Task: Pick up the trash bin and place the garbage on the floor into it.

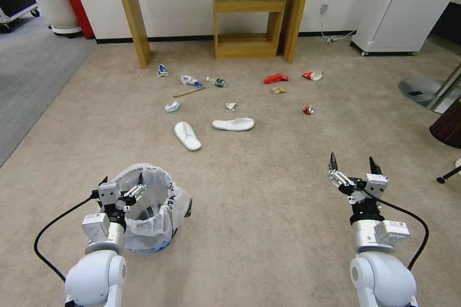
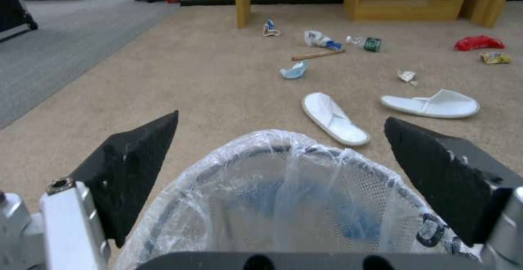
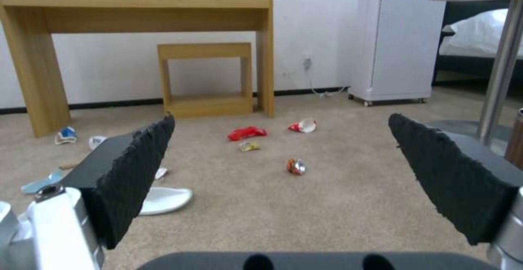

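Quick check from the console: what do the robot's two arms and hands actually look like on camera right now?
Both arms are glossy white rounded shells ending in silver metal wrist cylinders with small white labelled boxes. The left hand and right hand are silver-and-black mechanisms with two black, wedge-shaped fingers whose inner faces are rough and textured. A thin black cable loops out beside each wrist.

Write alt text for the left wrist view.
The open left claw hovers over the rim of the bag-lined trash bin. Beyond it on the beige floor lie two white slippers and scattered garbage.
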